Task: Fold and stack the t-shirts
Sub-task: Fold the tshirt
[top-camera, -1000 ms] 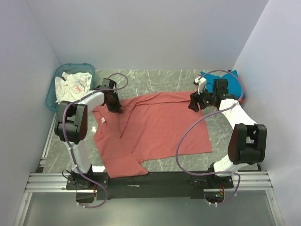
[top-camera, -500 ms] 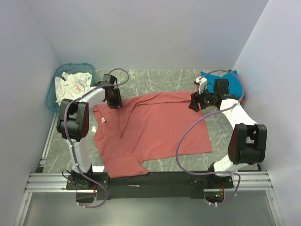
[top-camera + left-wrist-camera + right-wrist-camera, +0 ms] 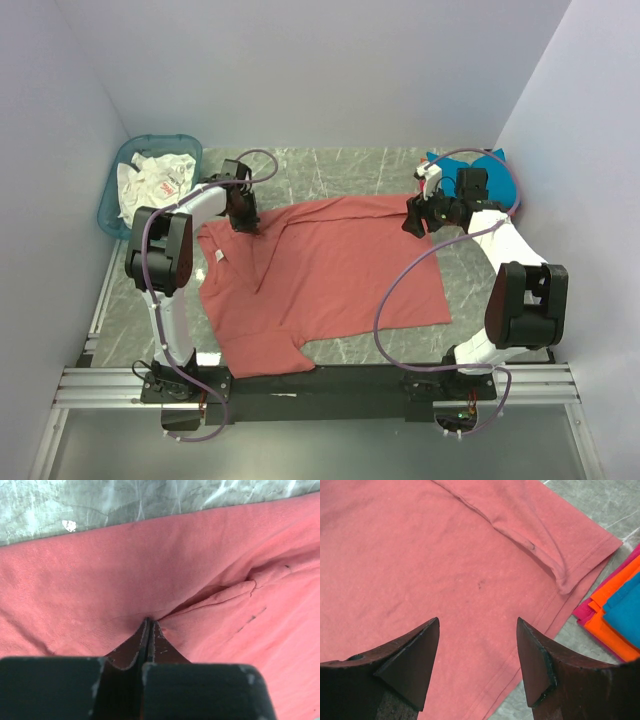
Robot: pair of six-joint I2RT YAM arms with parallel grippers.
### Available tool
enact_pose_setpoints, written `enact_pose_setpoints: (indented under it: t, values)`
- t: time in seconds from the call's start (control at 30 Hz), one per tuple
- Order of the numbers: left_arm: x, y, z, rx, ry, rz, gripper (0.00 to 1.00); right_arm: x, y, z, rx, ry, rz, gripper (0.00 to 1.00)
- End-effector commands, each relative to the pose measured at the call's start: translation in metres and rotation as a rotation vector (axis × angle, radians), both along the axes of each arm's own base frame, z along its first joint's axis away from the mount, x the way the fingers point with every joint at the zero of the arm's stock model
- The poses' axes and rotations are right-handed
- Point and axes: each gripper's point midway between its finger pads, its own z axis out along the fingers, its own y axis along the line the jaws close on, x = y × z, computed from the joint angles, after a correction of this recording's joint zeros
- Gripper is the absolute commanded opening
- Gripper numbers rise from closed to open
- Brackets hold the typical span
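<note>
The dusty-red t-shirt [image 3: 330,270] lies spread across the middle of the grey marbled bench [image 3: 340,168], mostly flat. Its small white neck label [image 3: 218,257] shows near its left edge.

The left claw [image 3: 148,625] is down on the shirt's far left part. Its jaws are pressed together on a small pinch of the red cloth, and creases run outward from the tips, with a raised ridge leading off to the right.

The right claw [image 3: 477,630] is over the shirt's far right corner. Its jaws stand wide apart with nothing between them, and flat red cloth shows in the gap below. A rolled fold of the shirt lies just ahead of it, near the hem.

Just beyond that corner, against the right wall, sits a small stack of folded shirts. A teal-blue folded shirt [image 3: 629,611] is on top of an orange folded shirt [image 3: 612,596], and a magenta layer [image 3: 582,611] peeks out underneath.

At the far left corner of the bench stands a translucent teal basket [image 3: 110,200] holding crumpled white cloth [image 3: 150,180], well apart from the stack.
</note>
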Motion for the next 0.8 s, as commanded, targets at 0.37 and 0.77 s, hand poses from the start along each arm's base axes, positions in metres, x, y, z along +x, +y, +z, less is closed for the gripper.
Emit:
enact_pose_setpoints:
  t: [0.37,0.77]
  values:
    - [-0.024,-0.065,0.088,-0.239,-0.117,-0.176,0.00,-0.001,-0.004,0.019,0.023,-0.044,-0.006,0.70]
    - [-0.075,-0.145,0.052,-0.355,0.029,-0.328,0.46,-0.001,-0.011,0.022,0.022,-0.049,-0.022,0.70]
